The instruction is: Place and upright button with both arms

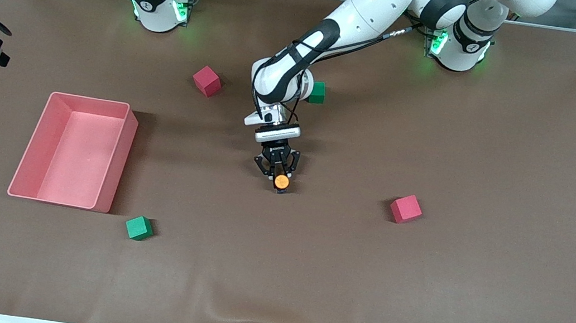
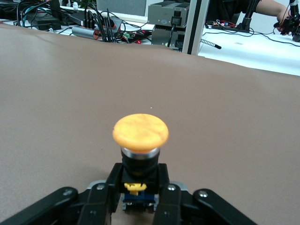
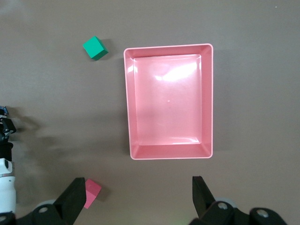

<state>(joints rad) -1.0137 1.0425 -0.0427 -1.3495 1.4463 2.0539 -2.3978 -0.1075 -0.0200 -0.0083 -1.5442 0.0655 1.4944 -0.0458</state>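
Observation:
The button (image 1: 281, 181) stands upright at the middle of the table, its round orange cap (image 2: 140, 131) on top and its black body with a blue bit below. My left gripper (image 1: 280, 174) reaches down to it from the left arm's base, and its black fingers (image 2: 111, 183) press on both sides of the button's body. The right gripper (image 3: 138, 187) shows at the left edge of the front view. In the right wrist view it hangs high over the table by the pink tray, open with nothing between its fingers.
A pink tray (image 1: 122, 161) lies toward the right arm's end. A green cube (image 1: 138, 228) sits nearer the front camera than it. One red cube (image 1: 206, 81) and a green cube (image 1: 317, 92) lie near the bases; another red cube (image 1: 406, 208) lies toward the left arm's end.

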